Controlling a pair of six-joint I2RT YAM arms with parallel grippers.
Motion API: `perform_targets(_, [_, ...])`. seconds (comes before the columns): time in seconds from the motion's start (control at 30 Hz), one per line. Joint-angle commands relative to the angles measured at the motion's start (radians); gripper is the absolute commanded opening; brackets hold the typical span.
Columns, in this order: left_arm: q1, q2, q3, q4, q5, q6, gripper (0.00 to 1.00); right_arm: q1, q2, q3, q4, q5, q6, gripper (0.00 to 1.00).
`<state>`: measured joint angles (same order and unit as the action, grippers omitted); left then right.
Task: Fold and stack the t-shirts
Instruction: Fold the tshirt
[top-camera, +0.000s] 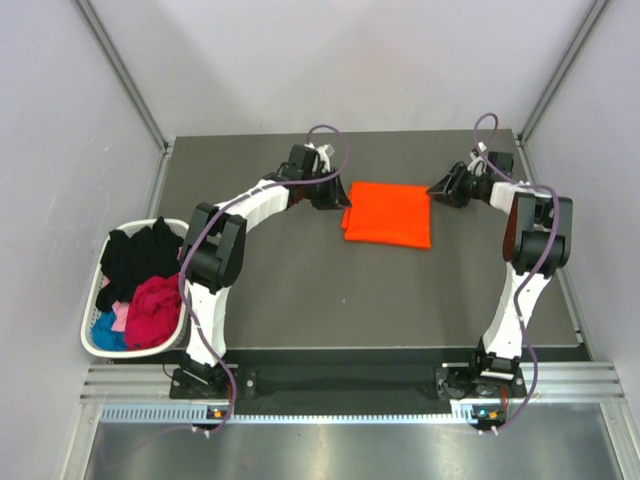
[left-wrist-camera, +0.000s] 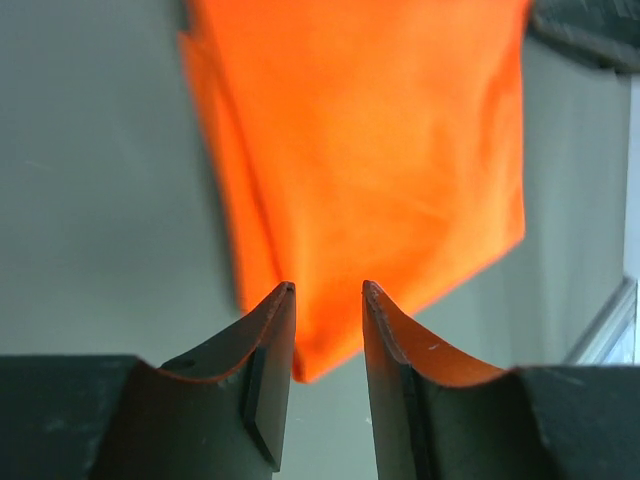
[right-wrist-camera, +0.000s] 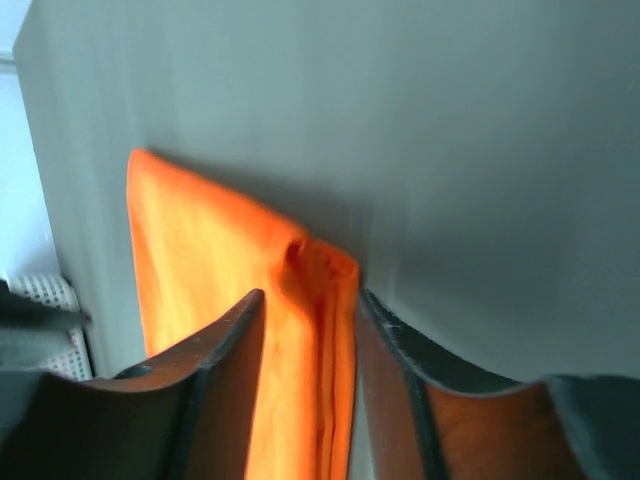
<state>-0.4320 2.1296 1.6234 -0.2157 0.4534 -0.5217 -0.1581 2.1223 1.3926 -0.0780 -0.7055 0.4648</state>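
A bright orange t-shirt (top-camera: 388, 213) lies folded into a flat rectangle at the back middle of the dark table (top-camera: 300, 290). At its left edge my left gripper (top-camera: 340, 200) is low and open; in the left wrist view the orange t-shirt's (left-wrist-camera: 370, 150) near corner lies on the table between the spread fingertips of my left gripper (left-wrist-camera: 328, 288). My right gripper (top-camera: 436, 190) is at the shirt's right edge, open. In the right wrist view the orange t-shirt's (right-wrist-camera: 200, 260) layered folded edge runs between the parted fingers of my right gripper (right-wrist-camera: 310, 293).
A white basket (top-camera: 100, 345) hangs off the table's left side, holding a black t-shirt (top-camera: 140, 255), a magenta one (top-camera: 155, 310) and some blue cloth (top-camera: 108, 330). Grey walls close in the back and both sides.
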Motion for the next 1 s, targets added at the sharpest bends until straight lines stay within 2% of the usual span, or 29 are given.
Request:
perform_targets(0.0, [-0.062, -0.057, -0.054, 0.11, 0.034, -0.008, 0.38, -0.011, 0.057, 0.065, 0.041, -0.006, 0.011, 0.4])
perform_targets(0.17, [-0.116, -0.036, -0.065, 0.125, 0.021, 0.025, 0.37, -0.015, 0.102, 0.069, 0.107, -0.037, 0.051, 0.35])
perform_targets(0.27, [-0.126, -0.027, -0.089, 0.142, -0.022, 0.043, 0.37, -0.017, 0.108, 0.066, 0.11, -0.032, 0.051, 0.29])
perform_targets(0.37, [-0.132, -0.014, -0.12, 0.139, -0.094, 0.084, 0.36, -0.026, 0.102, 0.06, 0.11, -0.014, 0.057, 0.19])
perform_targets(0.47, [-0.131, 0.007, -0.128, 0.141, -0.153, 0.107, 0.36, -0.038, 0.096, 0.069, 0.104, -0.011, 0.069, 0.15])
perform_targets(0.53, [-0.131, 0.01, -0.111, 0.104, -0.162, 0.123, 0.36, -0.04, 0.081, 0.083, 0.081, -0.018, 0.064, 0.18])
perform_targets(0.6, [-0.131, -0.006, -0.096, 0.093, -0.157, 0.121, 0.37, -0.038, 0.029, 0.08, 0.018, -0.014, 0.051, 0.26])
perform_targets(0.67, [-0.131, -0.037, -0.08, 0.085, -0.148, 0.114, 0.38, -0.038, -0.049, 0.059, -0.014, -0.005, 0.029, 0.29])
perform_targets(0.7, [-0.132, -0.046, -0.073, 0.079, -0.15, 0.111, 0.38, -0.038, -0.074, 0.048, -0.067, 0.017, 0.022, 0.32])
perform_targets(0.73, [-0.132, -0.068, -0.057, 0.058, -0.147, 0.109, 0.38, -0.04, -0.126, 0.024, -0.113, 0.018, 0.003, 0.41])
perform_targets(0.77, [-0.131, -0.08, -0.054, 0.052, -0.145, 0.109, 0.38, -0.038, -0.152, 0.004, -0.114, 0.018, -0.005, 0.41])
perform_targets(0.8, [-0.132, -0.092, -0.054, 0.049, -0.142, 0.106, 0.38, -0.037, -0.18, -0.018, -0.137, 0.017, -0.014, 0.46])
perform_targets(0.97, [-0.151, -0.142, -0.06, 0.059, -0.084, 0.082, 0.38, -0.023, -0.323, -0.182, -0.213, 0.038, -0.101, 0.5])
